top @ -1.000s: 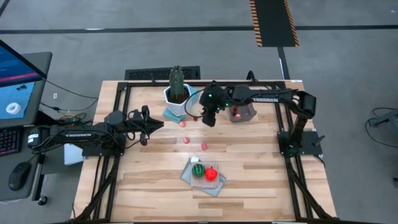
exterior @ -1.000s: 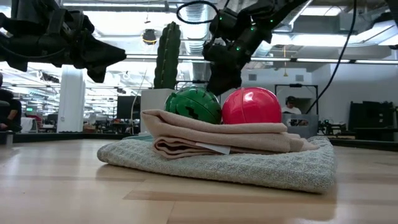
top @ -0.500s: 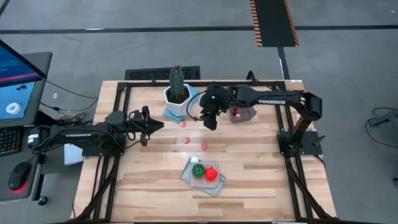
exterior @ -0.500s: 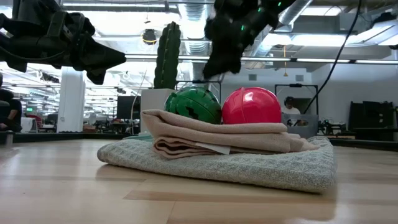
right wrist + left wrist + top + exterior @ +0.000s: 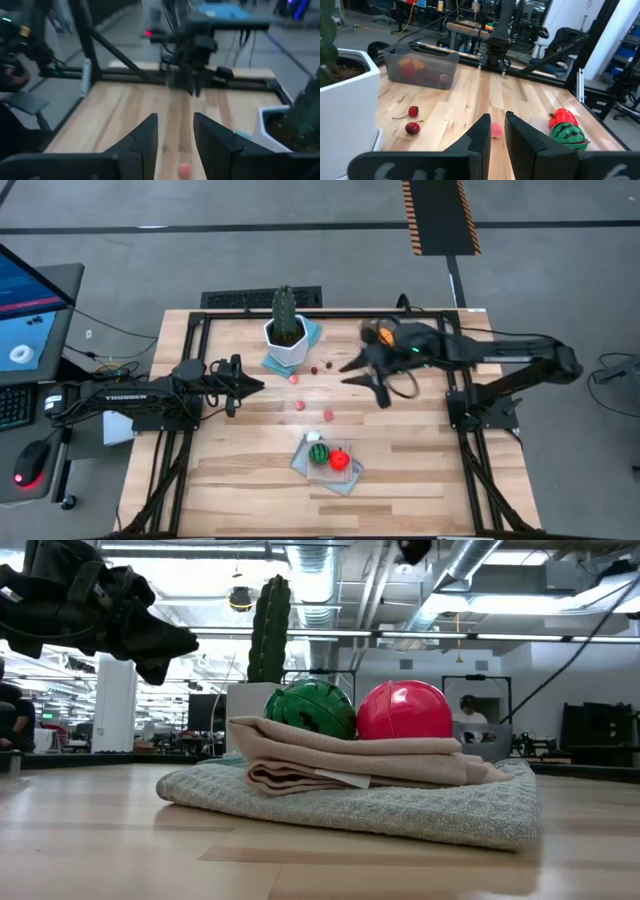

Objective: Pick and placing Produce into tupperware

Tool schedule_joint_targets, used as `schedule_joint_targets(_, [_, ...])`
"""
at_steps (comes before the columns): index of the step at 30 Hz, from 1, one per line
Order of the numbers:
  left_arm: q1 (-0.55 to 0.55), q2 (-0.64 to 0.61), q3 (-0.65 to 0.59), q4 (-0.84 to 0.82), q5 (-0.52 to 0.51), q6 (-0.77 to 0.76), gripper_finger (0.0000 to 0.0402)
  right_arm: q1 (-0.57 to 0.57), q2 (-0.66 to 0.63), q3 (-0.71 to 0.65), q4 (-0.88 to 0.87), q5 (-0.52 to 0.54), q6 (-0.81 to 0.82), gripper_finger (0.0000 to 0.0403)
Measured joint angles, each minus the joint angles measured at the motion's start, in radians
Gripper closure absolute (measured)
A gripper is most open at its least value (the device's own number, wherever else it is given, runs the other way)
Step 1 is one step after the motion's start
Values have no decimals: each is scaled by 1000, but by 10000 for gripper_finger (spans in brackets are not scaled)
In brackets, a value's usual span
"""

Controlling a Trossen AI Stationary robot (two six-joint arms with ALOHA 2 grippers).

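Swung back off the cherries, right end effector (image 5: pixel 362 374) hangs w/ fingers apart, holding nothing.

Two dark jointed arms, white lettering on the left, perhaps a green light on the right.

Cactus (image 5: pixel 285 307) in white pot (image 5: pixel 287 342)

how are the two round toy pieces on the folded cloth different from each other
The green ball is dark green with darker stripes, like a watermelon; the red ball is plain glossy red. From above, the green one lies nearer the left arm's side of the cloth, the red one nearer the right arm's side. Both are round, similar in size, and sit side by side on the cloth.
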Motion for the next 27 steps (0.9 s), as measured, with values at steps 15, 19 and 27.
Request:
schedule_joint_targets(15, [-7,36,104,-257,-72,96,357,93,-306,-582,477,399,144,259])
schedule_joint_targets(19, [-20,127,196,-331,-105,130,357,76,-303,-610,437,528,295,257])
schedule_joint_targets(27, [-22,375,308,-347,-145,173,357,73,-241,-610,411,565,339,260])
